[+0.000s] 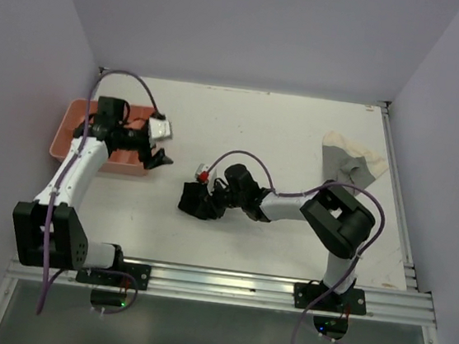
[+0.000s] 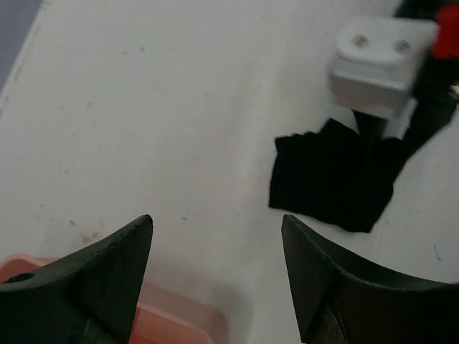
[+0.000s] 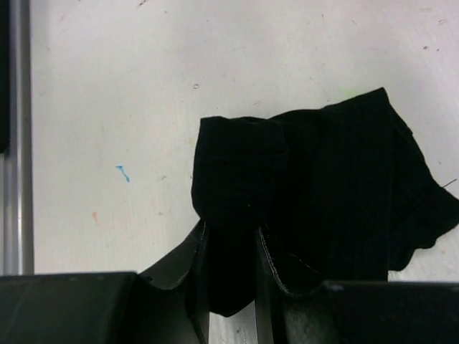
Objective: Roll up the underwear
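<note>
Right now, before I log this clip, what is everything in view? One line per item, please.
black underwear: one, black, mid-table, partly bunched
pale underwear: small pile, number unclear, cream and grey, far right of the table
tray: one, pink, far left of the table, partly under the left arm; contents hidden
table: one, white, lightly marked
cables: two, purple, one along each arm
left gripper: one, black, open and empty, above the tray's right edge
right gripper: one, black, closed on a fold of the black underwear
</note>
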### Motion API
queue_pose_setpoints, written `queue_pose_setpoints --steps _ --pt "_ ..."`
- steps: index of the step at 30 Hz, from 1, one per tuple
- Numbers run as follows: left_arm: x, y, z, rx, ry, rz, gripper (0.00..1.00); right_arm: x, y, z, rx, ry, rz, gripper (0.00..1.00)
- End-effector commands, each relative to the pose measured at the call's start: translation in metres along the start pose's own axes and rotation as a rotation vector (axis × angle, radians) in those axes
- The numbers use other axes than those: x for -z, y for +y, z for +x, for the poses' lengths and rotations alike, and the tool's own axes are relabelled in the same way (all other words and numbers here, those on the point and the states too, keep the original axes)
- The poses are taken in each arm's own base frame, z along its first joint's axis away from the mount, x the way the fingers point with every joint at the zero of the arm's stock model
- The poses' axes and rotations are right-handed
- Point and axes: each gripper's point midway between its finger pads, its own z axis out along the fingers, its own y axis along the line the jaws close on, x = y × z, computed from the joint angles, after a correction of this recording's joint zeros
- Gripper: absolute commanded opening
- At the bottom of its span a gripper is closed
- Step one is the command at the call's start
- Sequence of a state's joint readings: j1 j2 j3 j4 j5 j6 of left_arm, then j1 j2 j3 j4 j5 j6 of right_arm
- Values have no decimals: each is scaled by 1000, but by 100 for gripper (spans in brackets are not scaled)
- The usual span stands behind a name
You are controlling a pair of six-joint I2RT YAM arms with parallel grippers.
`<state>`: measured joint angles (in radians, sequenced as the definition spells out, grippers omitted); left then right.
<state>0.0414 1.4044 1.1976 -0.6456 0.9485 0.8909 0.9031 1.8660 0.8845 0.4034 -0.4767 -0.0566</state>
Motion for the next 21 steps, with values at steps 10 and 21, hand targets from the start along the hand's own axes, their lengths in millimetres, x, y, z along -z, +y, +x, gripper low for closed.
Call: queue_pose_setpoints --steps 10,21 --pt "-10 -167 97 -703 -16 307 77 -8 7 80 -426 329 -148 0" --pt "-48 -166 117 -808 39 267 76 -11 5 92 -492 408 -163 0"
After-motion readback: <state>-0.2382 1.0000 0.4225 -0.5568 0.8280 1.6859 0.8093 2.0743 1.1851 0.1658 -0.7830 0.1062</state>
